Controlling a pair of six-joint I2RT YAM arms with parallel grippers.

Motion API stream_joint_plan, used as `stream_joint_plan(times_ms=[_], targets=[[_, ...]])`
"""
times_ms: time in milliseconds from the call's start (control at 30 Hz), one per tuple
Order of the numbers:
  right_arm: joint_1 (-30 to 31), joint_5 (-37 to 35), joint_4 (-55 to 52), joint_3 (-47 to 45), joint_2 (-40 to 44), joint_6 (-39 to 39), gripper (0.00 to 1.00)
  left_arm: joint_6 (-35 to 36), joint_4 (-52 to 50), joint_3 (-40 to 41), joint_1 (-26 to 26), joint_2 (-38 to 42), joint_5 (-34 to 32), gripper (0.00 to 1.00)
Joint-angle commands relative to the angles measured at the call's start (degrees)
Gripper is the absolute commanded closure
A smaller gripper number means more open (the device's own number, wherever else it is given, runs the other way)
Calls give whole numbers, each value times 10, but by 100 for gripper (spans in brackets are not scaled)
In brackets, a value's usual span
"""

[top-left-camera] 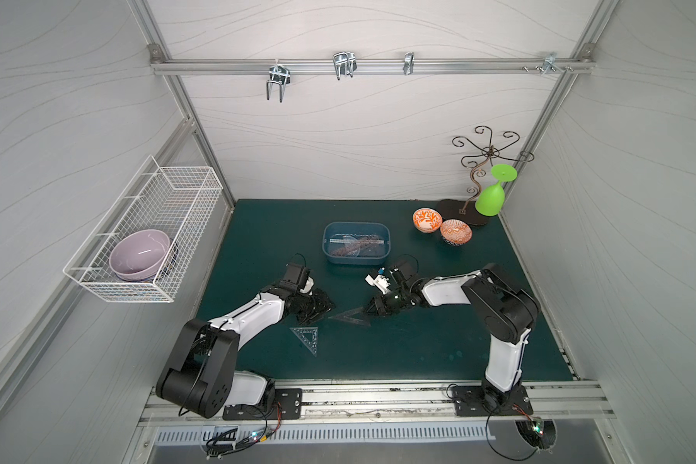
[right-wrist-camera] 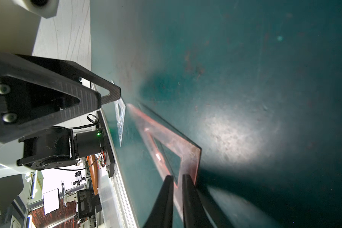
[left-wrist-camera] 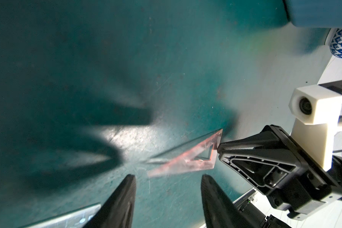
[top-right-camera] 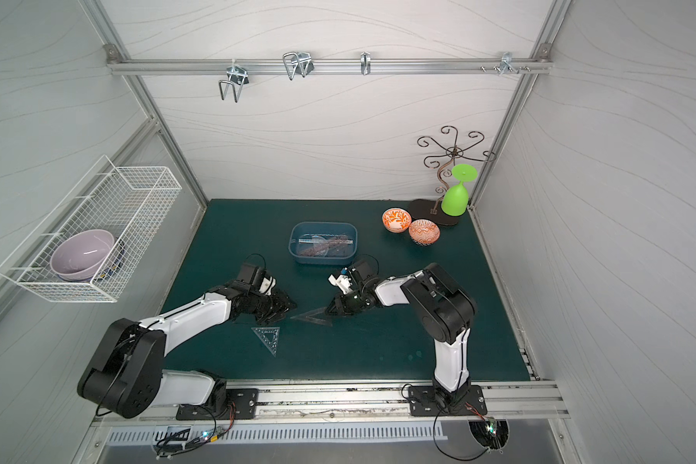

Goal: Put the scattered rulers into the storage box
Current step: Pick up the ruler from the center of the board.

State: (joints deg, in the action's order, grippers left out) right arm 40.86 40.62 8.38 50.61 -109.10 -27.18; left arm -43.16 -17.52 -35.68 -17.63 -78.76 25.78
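Right end effector (right-wrist-camera: pixel 177 176) clamped on smoky triangle (right-wrist-camera: pixel 188 156) at its short side, likely tipping it up; left end effector (left-wrist-camera: pixel 168 175) spread near its tip.

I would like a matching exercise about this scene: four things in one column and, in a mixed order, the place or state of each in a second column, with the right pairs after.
Column one
1. dark triangle ruler
2. bluish triangle ruler
3. storage box
4. lilac bowl

Column two
a. inside the white wire basket
b. gripped by the right gripper
c. lying free on the green mat
d. already holds several rulers

Pairs: 1-b, 2-c, 3-d, 4-a
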Motion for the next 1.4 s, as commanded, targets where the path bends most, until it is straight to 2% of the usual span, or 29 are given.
stream_joint_plan(times_ms=[0,233,667,900,1367], targets=[[0,-8,-8,-10,-18,7,84,1,27,-6,2,-15,15,42],[-2,-10,-9,-14,-26,9,84,-19,76,16,2,-36,46,41],[-9,-16,-10,-31,-20,12,85,6,18,-4,2,5,-4,41],[-11,-19,-15,-37,-17,17,85,-2,42,5,0,-12,15,41],[-12,-24,-16,-45,-16,19,85,0,46,8,-4,-28,10,41]])
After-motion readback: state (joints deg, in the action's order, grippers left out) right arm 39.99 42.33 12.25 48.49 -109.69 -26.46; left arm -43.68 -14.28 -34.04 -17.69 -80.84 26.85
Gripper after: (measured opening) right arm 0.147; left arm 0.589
